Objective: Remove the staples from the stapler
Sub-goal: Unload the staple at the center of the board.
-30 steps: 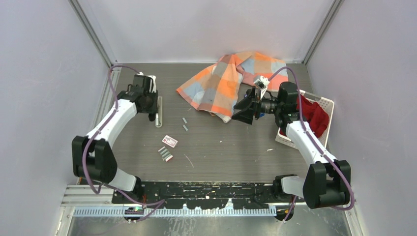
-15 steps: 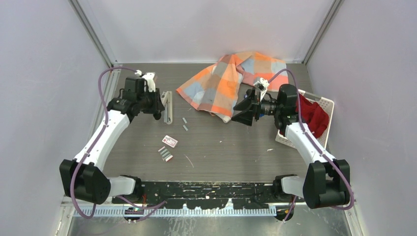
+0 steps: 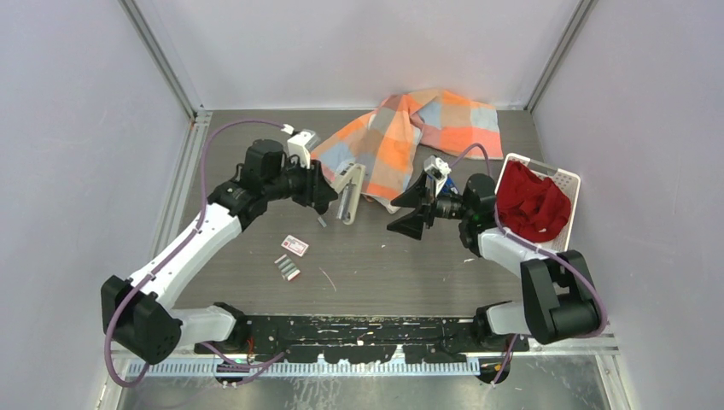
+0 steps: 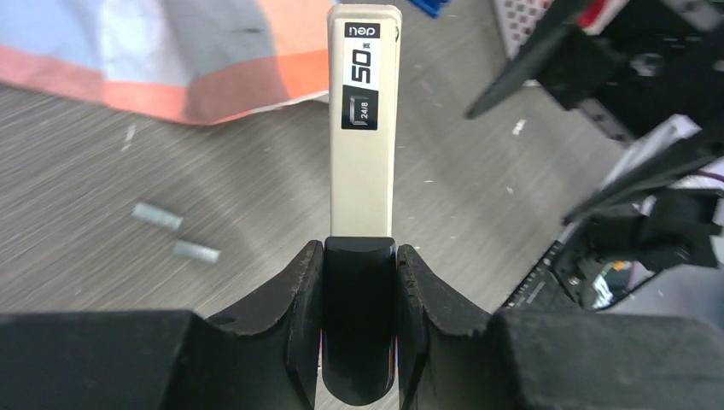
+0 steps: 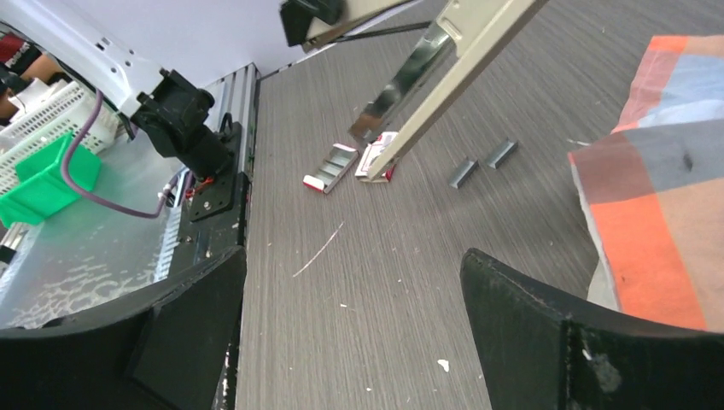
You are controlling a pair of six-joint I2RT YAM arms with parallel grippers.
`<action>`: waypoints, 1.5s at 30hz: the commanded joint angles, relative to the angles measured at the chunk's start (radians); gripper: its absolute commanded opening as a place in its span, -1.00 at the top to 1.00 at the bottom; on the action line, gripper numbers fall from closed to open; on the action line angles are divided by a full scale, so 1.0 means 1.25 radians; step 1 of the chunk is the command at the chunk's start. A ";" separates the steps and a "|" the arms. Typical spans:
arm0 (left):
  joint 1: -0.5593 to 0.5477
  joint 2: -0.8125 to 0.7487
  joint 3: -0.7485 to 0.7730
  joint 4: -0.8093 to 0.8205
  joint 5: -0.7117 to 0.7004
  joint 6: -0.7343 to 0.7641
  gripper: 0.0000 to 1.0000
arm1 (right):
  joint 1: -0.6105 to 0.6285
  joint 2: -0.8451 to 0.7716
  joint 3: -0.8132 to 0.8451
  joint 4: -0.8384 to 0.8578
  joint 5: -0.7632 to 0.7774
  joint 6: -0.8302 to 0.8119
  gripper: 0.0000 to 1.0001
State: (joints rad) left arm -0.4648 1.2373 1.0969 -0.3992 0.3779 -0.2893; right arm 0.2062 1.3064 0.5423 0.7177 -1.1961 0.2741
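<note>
On a grey wood-grain table (image 3: 410,265), with a checked orange-and-blue cloth (image 3: 401,141) bunched at the far side and a white basket (image 3: 568,184) holding a red cloth (image 3: 529,205) at the right, two robot arms meet over the middle to empty a stapler.

The left gripper (image 3: 329,184) holds the stapler (image 3: 348,198) in the air just in front of the checked cloth, its jaws clamped on the black front end, seen squarely from the left wrist (image 4: 363,154). That grip leaves the rest of the stapler free and pointed toward the other arm, probably so the second arm can work on the open end. The right gripper (image 3: 403,213) hangs low and close by, facing the stapler with its jaws wide apart and nothing between them.

The stapler looks cream rather than blue, long and slim, with a black label reading "50" and "24/8". From the right wrist it appears hinged open, a bright silver inner channel (image 5: 401,81) hanging below the cream arm.

Below lie a small white-and-red box (image 3: 295,246) and several grey staples (image 3: 287,269), with two more strips (image 4: 158,216) loose nearer the cloth. Whether any remain in the channel cannot be seen.
</note>
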 commanded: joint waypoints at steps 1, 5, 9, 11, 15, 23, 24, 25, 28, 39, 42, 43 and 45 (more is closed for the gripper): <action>-0.021 -0.028 -0.007 0.240 0.138 -0.029 1.00 | 0.006 0.041 -0.036 0.313 0.046 0.129 -1.00; -0.026 -0.030 -0.028 0.354 0.221 -0.059 1.00 | 0.011 0.062 -0.040 0.370 0.061 0.179 -1.00; -0.027 -0.027 -0.047 0.455 0.280 -0.096 1.00 | 0.032 0.074 -0.048 0.447 0.073 0.241 -1.00; -0.029 -0.021 -0.052 0.494 0.300 -0.118 1.00 | 0.049 0.075 -0.049 0.476 0.086 0.269 -1.00; -0.044 -0.013 -0.059 0.572 0.332 -0.166 1.00 | 0.063 0.083 -0.046 0.520 0.117 0.333 -1.00; -0.077 0.005 -0.066 0.685 0.386 -0.227 1.00 | 0.081 0.063 -0.041 0.641 0.108 0.431 -1.00; -0.083 0.007 -0.065 0.690 0.388 -0.230 1.00 | 0.082 0.059 -0.040 0.641 0.110 0.436 -1.00; -0.091 0.010 -0.064 0.693 0.390 -0.230 1.00 | 0.083 0.057 -0.038 0.645 0.112 0.441 -1.00; -0.109 0.018 -0.060 0.697 0.392 -0.228 1.00 | 0.083 0.046 -0.035 0.663 0.107 0.470 -0.99; -0.114 0.020 -0.063 0.702 0.389 -0.219 1.00 | 0.083 0.007 -0.032 0.644 0.095 0.457 -0.55; -0.115 0.032 -0.064 0.704 0.388 -0.218 1.00 | 0.087 0.006 -0.028 0.611 0.084 0.432 -0.29; -0.114 0.042 -0.064 0.705 0.388 -0.217 1.00 | 0.088 0.006 -0.026 0.601 0.082 0.424 -0.20; -0.115 0.045 -0.065 0.704 0.388 -0.215 1.00 | 0.089 0.004 -0.023 0.594 0.078 0.418 0.03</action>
State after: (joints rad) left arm -0.6048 1.2930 0.9958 0.3546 0.8482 -0.5465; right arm 0.3088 1.3411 0.4808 1.4502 -1.0805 0.8452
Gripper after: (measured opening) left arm 0.307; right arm 0.587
